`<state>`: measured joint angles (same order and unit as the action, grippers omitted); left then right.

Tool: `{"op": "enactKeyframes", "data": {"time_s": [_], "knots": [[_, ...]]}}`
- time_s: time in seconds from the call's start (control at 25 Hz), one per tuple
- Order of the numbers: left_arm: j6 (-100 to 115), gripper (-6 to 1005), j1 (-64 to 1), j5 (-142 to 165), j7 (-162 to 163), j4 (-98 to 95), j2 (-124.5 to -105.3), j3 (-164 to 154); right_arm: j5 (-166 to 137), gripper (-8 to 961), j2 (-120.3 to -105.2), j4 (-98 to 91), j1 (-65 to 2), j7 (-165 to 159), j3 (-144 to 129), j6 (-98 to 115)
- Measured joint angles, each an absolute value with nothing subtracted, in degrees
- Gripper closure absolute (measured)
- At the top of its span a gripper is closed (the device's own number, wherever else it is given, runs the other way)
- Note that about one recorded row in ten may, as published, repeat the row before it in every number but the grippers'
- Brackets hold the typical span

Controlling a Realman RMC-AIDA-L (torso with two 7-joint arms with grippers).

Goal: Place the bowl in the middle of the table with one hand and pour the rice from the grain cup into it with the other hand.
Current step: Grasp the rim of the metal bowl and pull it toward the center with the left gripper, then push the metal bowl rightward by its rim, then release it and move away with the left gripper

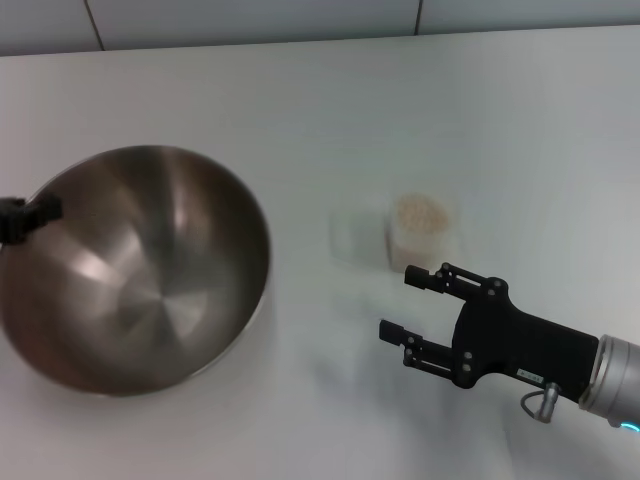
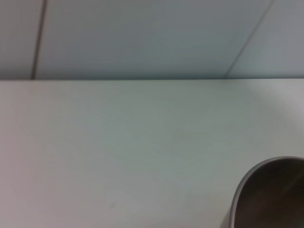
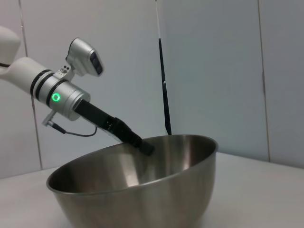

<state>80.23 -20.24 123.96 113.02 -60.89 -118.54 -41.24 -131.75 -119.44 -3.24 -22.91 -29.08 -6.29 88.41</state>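
The steel bowl (image 1: 135, 270) sits on the left of the white table (image 1: 400, 110), tipped a little. My left gripper (image 1: 25, 215) holds its rim at the far left edge of the head view. The right wrist view shows that gripper (image 3: 145, 147) clamped on the bowl's (image 3: 137, 190) far rim. The bowl's rim (image 2: 266, 194) also shows in the left wrist view. The clear grain cup (image 1: 425, 240) stands upright right of centre, with rice (image 1: 422, 212) inside. My right gripper (image 1: 400, 302) is open and empty, just in front of the cup and not touching it.
A faint translucent patch (image 1: 350, 235) lies on the table just left of the cup. A tiled wall (image 1: 300, 20) runs behind the table's far edge. Bare tabletop lies between the bowl and the cup.
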Motion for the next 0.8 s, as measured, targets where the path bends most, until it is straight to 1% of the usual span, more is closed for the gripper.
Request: {"op": "enactKeyframes", "data": {"time_s": [0.16, 0.32, 0.8], "knots": [[80.47, 944, -20.92, 120.89, 113.99, -62.95, -118.48, -43.59, -131.75, 250, -119.44, -2.88, -22.97, -28.23, -6.10, 88.41], [80.54, 938, -23.24, 120.48, 115.77, -64.65, -118.49, -45.72, -131.75, 250, -119.44, -2.90, -23.05, -28.06, -6.06, 88.64], [78.27, 921, -27.21, 120.40, 116.02, -64.14, -118.77, -52.02, -131.75, 250, -119.44, -2.90, -22.67, -28.03, -5.88, 88.91]]}}
